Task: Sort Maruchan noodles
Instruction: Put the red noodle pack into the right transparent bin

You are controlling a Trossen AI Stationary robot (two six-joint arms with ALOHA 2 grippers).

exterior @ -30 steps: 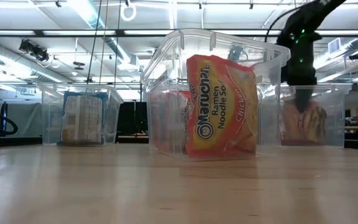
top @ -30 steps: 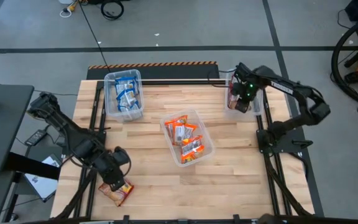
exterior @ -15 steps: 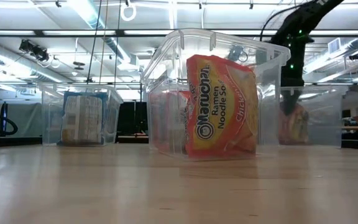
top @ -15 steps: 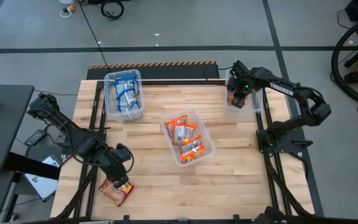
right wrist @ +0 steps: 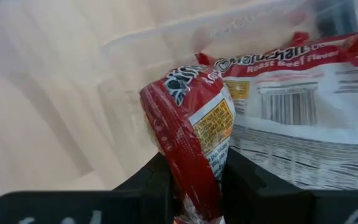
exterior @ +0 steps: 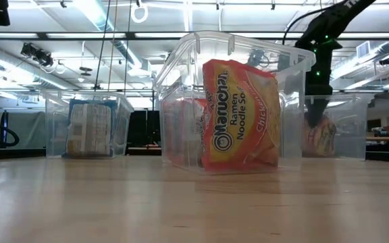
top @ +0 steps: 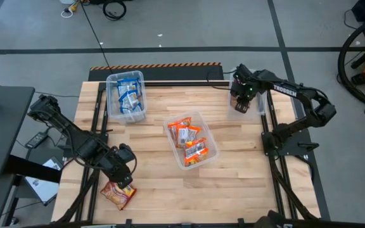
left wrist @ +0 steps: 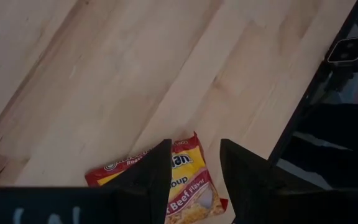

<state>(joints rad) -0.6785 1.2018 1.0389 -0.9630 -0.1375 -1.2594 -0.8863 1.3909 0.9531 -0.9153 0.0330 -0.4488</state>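
The red packet point(right wrist: 194, 162) is pinched edge-on between the right gripper's point(top: 241, 104) fingers, over the clear bin point(top: 262, 109) at the worktop's far right corner. I'd bring it well inside the walls, beside the beef packet point(right wrist: 303, 106) already there, before letting go.

The left gripper point(left wrist: 194, 163) hangs with fingers spread, holding nothing, over a second red packet point(top: 118, 194) near the near left corner.

Count: three bins; blue packets point(top: 129, 95) in the far left bin, orange ones point(top: 189, 140) in the middle bin, too overlapped to number exactly.
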